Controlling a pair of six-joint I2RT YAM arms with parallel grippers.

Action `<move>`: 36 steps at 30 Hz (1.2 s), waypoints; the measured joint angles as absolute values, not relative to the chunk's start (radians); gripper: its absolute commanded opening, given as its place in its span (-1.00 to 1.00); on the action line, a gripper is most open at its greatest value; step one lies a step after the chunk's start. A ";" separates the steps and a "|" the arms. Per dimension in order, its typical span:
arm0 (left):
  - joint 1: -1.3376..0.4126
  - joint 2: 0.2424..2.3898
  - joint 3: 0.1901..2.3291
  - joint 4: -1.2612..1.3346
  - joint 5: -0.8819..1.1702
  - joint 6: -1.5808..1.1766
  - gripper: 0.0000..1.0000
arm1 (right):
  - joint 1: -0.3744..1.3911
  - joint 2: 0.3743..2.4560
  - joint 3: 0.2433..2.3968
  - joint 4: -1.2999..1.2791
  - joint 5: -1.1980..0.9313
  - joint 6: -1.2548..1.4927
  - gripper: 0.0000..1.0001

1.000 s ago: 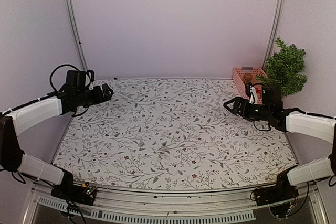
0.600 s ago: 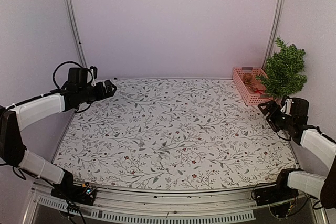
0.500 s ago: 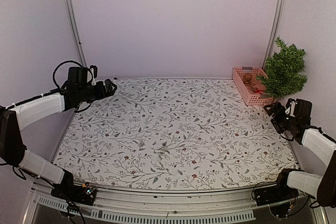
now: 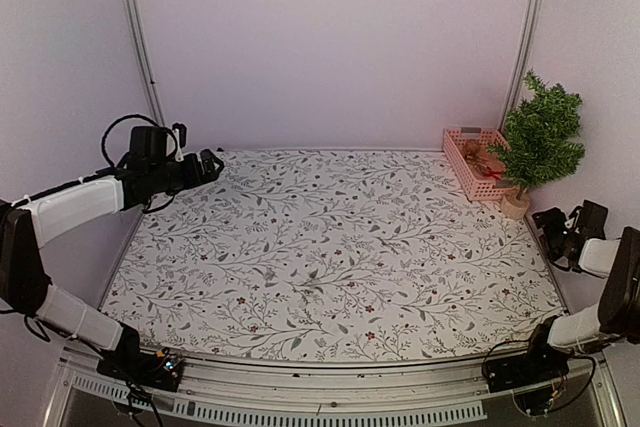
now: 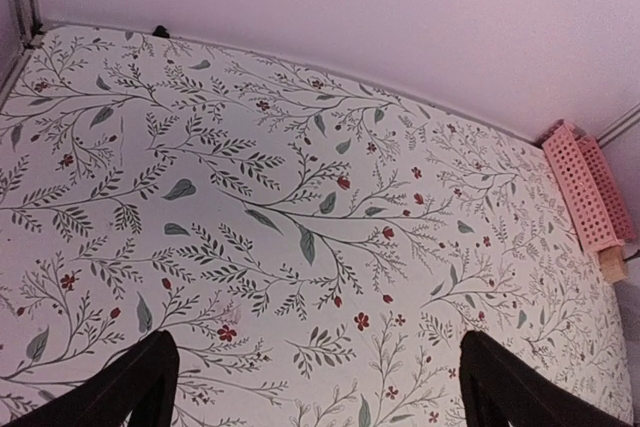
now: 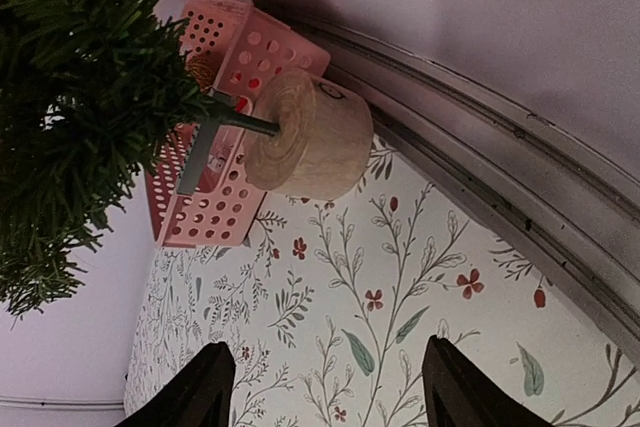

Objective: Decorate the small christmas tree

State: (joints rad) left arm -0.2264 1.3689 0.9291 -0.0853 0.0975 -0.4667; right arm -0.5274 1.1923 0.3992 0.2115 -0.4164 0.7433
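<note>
The small christmas tree (image 4: 541, 137) stands upright at the back right on its round wooden base (image 4: 515, 205), beside a pink basket (image 4: 463, 160). In the right wrist view the tree's foliage (image 6: 70, 97), thin trunk and wooden base (image 6: 310, 142) fill the upper left, with the basket (image 6: 210, 222) behind. My right gripper (image 4: 552, 232) (image 6: 328, 367) hovers at the table's right edge, short of the base, open and holding nothing. My left gripper (image 4: 210, 165) (image 5: 315, 367) hangs open and empty over the far left of the table.
The pink basket holds small brown and red items (image 4: 485, 159). It also shows at the right edge of the left wrist view as the basket (image 5: 580, 187). Flower-patterned cloth (image 4: 320, 247) covers the table. A metal rail (image 6: 520, 177) runs along the right edge, and walls close in the back and sides.
My right arm has swung away from the basket and tree, back to the right edge of the table, uncovering the tree's base. The left arm has barely moved.
</note>
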 measured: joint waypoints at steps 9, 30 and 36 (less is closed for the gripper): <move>-0.226 1.371 0.936 -0.080 0.107 -0.472 0.99 | -0.581 1.439 0.513 0.339 -0.491 0.714 0.27; -0.226 1.420 0.983 -0.053 0.135 -0.474 0.99 | -0.554 1.767 0.705 0.457 -0.557 0.638 0.24; -0.226 1.433 0.988 -0.048 0.144 -0.477 0.99 | -0.540 1.835 0.767 0.457 -0.570 0.634 0.23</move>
